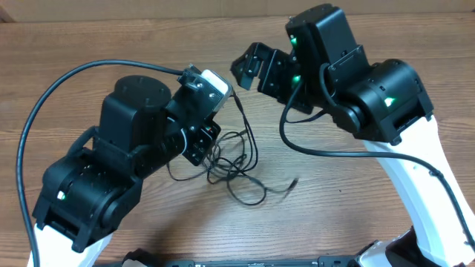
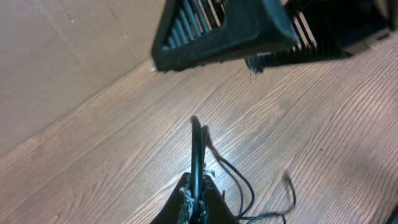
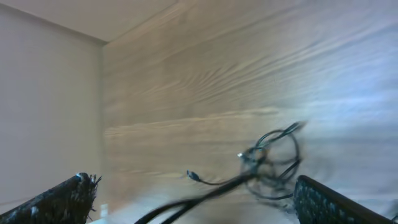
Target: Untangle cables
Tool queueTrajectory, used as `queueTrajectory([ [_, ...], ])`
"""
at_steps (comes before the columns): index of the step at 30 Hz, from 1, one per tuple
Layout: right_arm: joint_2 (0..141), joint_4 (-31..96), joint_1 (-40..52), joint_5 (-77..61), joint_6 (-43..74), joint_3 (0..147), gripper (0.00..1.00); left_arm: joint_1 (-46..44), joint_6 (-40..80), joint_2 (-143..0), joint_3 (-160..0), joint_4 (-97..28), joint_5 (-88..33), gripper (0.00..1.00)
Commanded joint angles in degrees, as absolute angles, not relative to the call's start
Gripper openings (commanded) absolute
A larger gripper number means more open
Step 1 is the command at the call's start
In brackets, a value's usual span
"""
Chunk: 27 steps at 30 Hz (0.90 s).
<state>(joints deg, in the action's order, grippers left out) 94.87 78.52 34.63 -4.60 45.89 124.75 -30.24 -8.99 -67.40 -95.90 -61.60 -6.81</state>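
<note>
The left gripper (image 2: 198,198) is pinched tight on the tangled thin black cable (image 1: 239,165) over the brown wooden table (image 1: 356,193), while the right gripper (image 1: 251,67) hangs spread wide, holding nothing.

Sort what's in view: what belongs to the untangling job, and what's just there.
Job:
cables, a thin black tangle
left gripper, shut on a strand
right gripper, open

Not the job:
table
arm leads, thick, the robot's own

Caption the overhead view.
Left end effector grips a tangled thin black cable on the brown wooden table; right end effector hovers open.
</note>
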Motion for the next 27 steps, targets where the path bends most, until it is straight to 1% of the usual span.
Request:
queueTrajectory([
  [1,93.9,78.9,32.6,-2.0,37.8,125.2,1.00,-30.0,-8.1,-65.0,-95.9,-61.0,-7.1,0.04],
  [8,93.9,80.8,30.2,-2.3,20.9,124.8,1.00,-30.0,-6.9,-63.5,-97.4,-60.8,-6.8,0.04],
  [10,93.9,81.6,30.2,-3.6,14.9,124.8,1.00,-30.0,-4.1,-63.6,-98.7,-60.5,-4.5,0.04],
  [14,93.9,84.8,30.2,-11.7,-3.6,124.8,1.00,-30.0,4.2,-63.6,-100.7,-58.5,0.5,0.04],
  [16,93.9,86.7,30.2,-15.4,-10.4,124.7,1.00,-30.0,7.5,-63.6,-102.0,-57.4,2.2,0.04],
  [20,93.9,88.0,30.2,-22.5,-18.0,123.8,1.00,-30.0,11.2,-63.6,-104.9,-54.8,3.6,0.04],
  [27,94.0,88.7,30.6,-28.9,-24.6,120.4,0.98,-30.0,12.9,-64.5,-110.8,-54.6,4.6,0.04],
])
